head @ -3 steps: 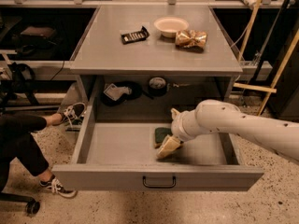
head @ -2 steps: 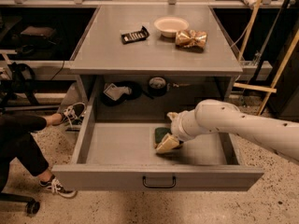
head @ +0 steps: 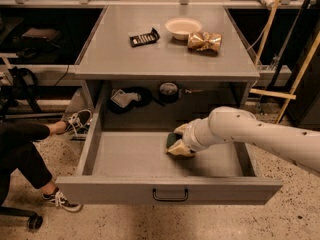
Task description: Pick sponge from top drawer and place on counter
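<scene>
The top drawer [head: 125, 159] is pulled wide open below the counter [head: 150, 56], and its dark pull handle [head: 170, 196] faces me. The sponge [head: 172, 139] shows as a dark green patch on the drawer floor, right of the middle. My gripper [head: 180, 143] is down inside the drawer, right at the sponge and covering most of it. My white arm [head: 250, 131] reaches in from the right over the drawer's right wall.
On the counter lie a black flat packet [head: 144, 37], a white bowl [head: 183, 27] and a crinkled gold foil bag [head: 204, 41]. A shelf behind the drawer holds a dark bundle [head: 125, 98] and a round roll [head: 168, 90]. A seated person's legs and shoes [head: 75, 120] are at the left.
My gripper has hardly moved, but its fingers have been closing around the sponge. The sponge has barely moved.
</scene>
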You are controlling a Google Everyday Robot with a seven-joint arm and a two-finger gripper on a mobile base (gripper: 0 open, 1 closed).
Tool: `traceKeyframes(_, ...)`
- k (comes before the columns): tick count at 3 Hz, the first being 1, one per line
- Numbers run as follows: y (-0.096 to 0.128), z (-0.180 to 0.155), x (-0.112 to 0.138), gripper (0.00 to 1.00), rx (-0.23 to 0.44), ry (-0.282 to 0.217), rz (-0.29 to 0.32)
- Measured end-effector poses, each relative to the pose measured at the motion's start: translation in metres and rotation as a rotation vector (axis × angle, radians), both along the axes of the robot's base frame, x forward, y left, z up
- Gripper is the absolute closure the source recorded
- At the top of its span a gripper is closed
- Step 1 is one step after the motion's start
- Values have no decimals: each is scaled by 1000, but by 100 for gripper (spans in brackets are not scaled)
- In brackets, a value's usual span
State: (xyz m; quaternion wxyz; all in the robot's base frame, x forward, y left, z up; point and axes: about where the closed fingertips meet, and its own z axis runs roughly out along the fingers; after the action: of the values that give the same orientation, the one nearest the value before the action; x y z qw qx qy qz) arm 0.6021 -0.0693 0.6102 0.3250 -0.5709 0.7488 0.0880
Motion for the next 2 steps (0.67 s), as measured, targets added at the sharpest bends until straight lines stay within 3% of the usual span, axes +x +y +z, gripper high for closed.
traceKeyframes(1,0,0,0,88,0,0,0)
traceKeyframes(2,4,2,-10,100,36,-49,-24)
